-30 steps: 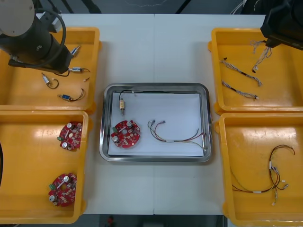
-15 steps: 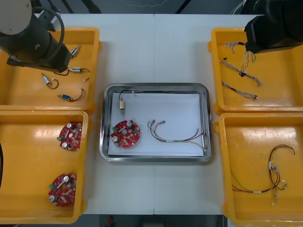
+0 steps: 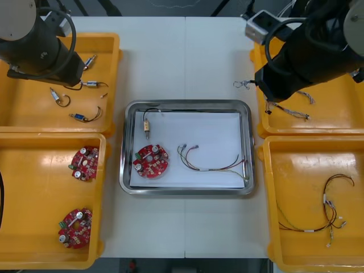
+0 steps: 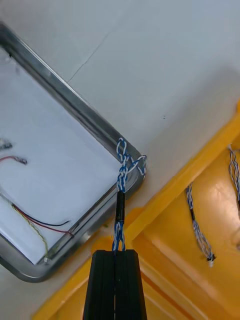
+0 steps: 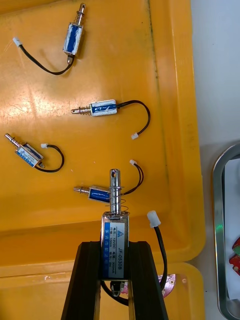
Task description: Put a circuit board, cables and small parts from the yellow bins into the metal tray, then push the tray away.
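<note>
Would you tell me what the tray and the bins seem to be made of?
Metal tray: likely polished steel; its rim is shiny and mirror-like, white sheet inside. Yellow bins: probably moulded plastic, glossy, with soft highlights and rounded rims.

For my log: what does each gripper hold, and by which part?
Left gripper: a small metal part, gripped by its body. Right gripper: the twisted blue and white cable, pinched near its middle.

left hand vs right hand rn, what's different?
Left hand grips a small metal part, fingers apart by its width; right hand pinches a twisted blue and white cable, fingers nearly together. Left hand is over the far left yellow bin; right hand is at the far right yellow bin's inner edge, near the metal tray. Both are loaded.
</note>
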